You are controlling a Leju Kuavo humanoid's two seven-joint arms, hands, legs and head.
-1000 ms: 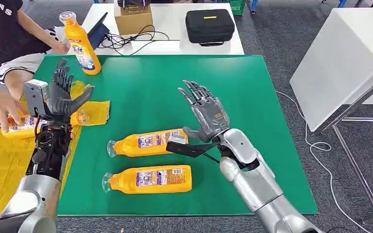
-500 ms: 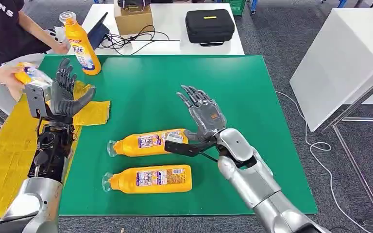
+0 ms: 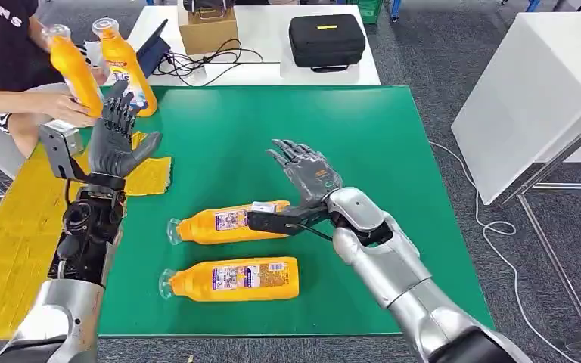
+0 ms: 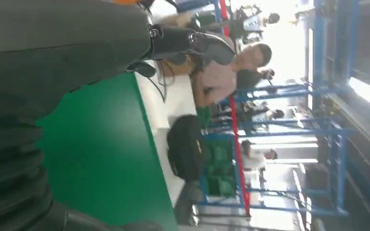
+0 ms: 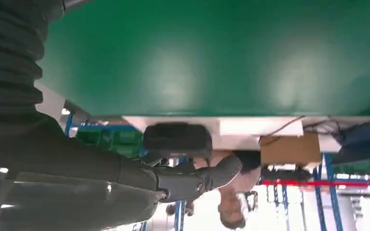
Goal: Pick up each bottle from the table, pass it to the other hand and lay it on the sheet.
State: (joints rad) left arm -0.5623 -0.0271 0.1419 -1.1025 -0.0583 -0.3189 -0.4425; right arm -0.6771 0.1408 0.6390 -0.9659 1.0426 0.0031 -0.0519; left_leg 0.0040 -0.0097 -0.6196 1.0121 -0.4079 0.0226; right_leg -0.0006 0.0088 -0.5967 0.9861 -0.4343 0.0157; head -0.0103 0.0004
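Since a second ago the right hand point(image 3: 308, 172) has dropped and slid toward the near end of the upper bottle point(image 3: 225, 221), and the left hand point(image 3: 118, 144) has risen a bit; a person's hand point(image 3: 66, 109) has lifted one bottle off the sheet point(image 3: 7, 242) and now holds it up point(image 3: 74, 68) beside the standing bottle point(image 3: 123, 68). Right hand is spread wide, fingers apart, holding nothing, hovering high up beyond the upper bottle's base end, apparently not yet touching. Left hand is also spread, palm up-ish, empty, above the sheet's edge near the mat point(image 3: 393, 151). Two bottles lie on their sides on the mat, caps pointing to the robot's left: upper one and the lower bottle point(image 3: 233, 278), well apart from the sheet. Step in hand looks like the pick: lower the palm across the bottle's body, not the tapered neck, close fingers round the middle so it does not roll or slip, lift level for a clean handover. Standing bottle's label reads "Tide"; lying bottles' labels too small to read. Person's shirt shows letters, partly cut off.
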